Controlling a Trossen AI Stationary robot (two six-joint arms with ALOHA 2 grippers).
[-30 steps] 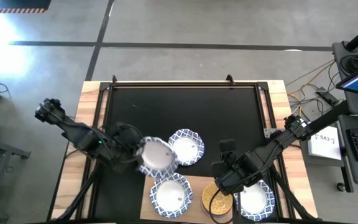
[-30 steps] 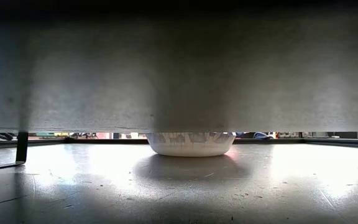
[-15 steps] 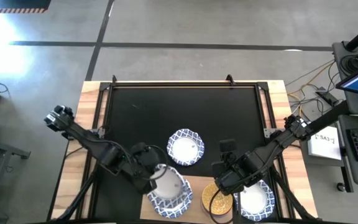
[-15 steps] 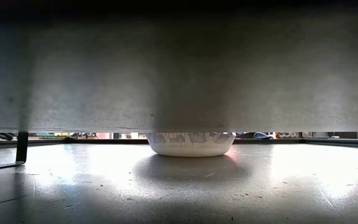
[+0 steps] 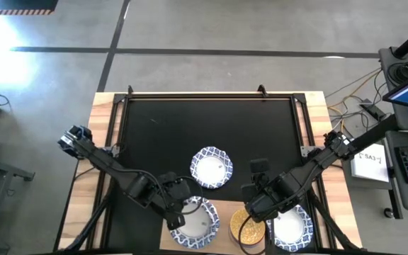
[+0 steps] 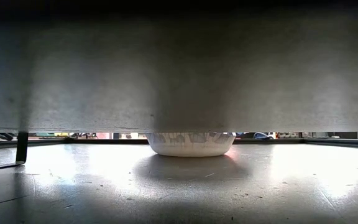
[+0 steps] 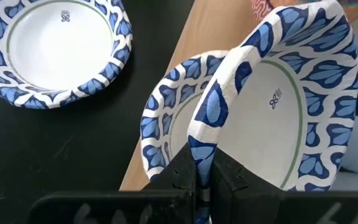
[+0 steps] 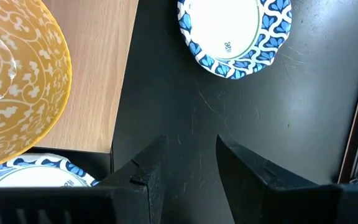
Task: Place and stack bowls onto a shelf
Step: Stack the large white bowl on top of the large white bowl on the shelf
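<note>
At the near edge of the table, on the flat light-wood shelf point(image 5: 222, 228), my left claw point(image 7: 202, 177) is pinching the rim of a white paper bowl with a blue patterned rim point(image 7: 284, 99). I see this bowl tilted above a second bowl of the same kind point(image 7: 166, 121), which lies on the left end of the shelf; if the two bowls touch I cannot tell. A third white and blue bowl point(image 5: 211, 168) rests alone on the black mat point(image 5: 204, 127), just behind the shelf, and in the low view it stands upright in the middle. A yellow-gold patterned bowl point(image 5: 247, 227) sits at the right end of the shelf, and a fourth white and blue bowl point(image 5: 289, 228) is on the black mat, just right of the shelf. My right claw point(image 8: 191, 158) hovers over the mat beside the shelf edge, its fingers spread and holding nothing.
</note>
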